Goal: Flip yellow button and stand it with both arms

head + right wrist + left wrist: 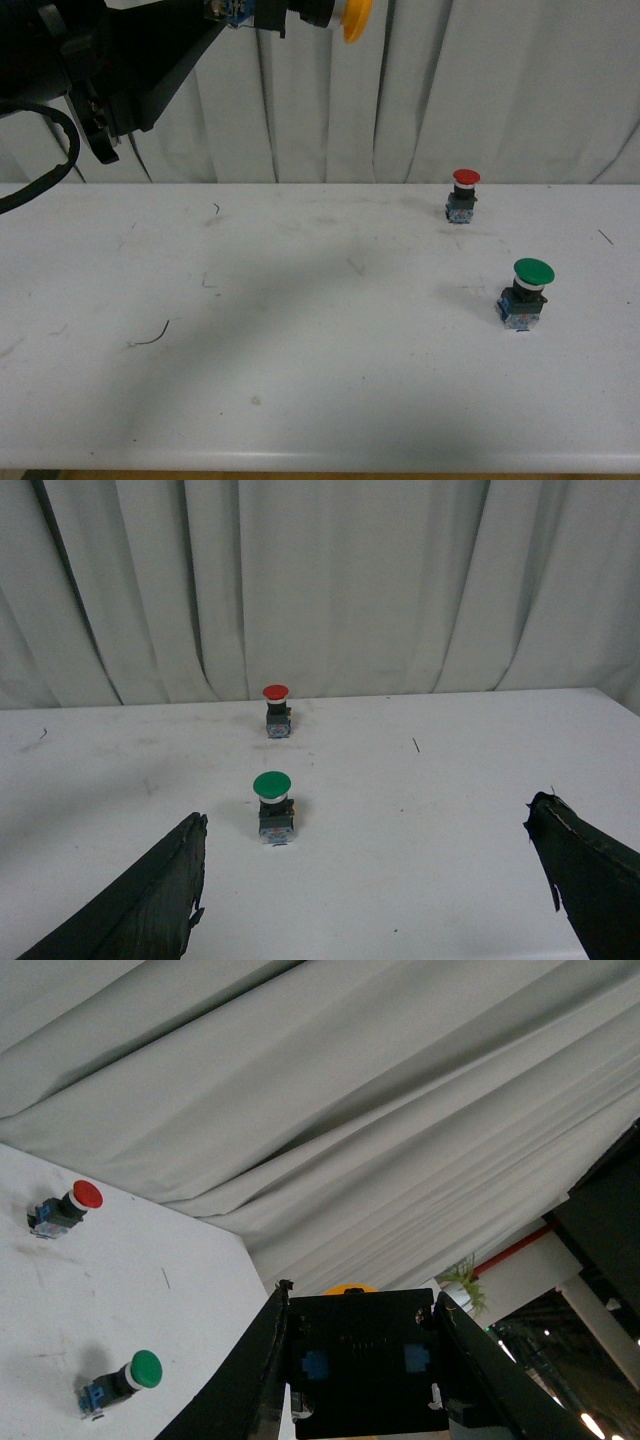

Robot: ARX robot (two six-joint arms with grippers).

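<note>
The yellow button [345,17] is held high at the top of the front view, lying sideways with its yellow cap pointing right. My left gripper [270,12] is shut on its base. In the left wrist view the button's dark base [362,1360] fills the space between the two black fingers [245,1380], and only the cap's yellow edge [349,1288] shows above it. My right gripper [365,880] is open and empty, well above the white table [440,810]; its arm is out of the front view.
A red-capped button [463,194] stands at the back right of the table and a green-capped button [526,292] nearer the front right. Both also show in the right wrist view, red [277,708] and green [273,805]. Grey curtain behind.
</note>
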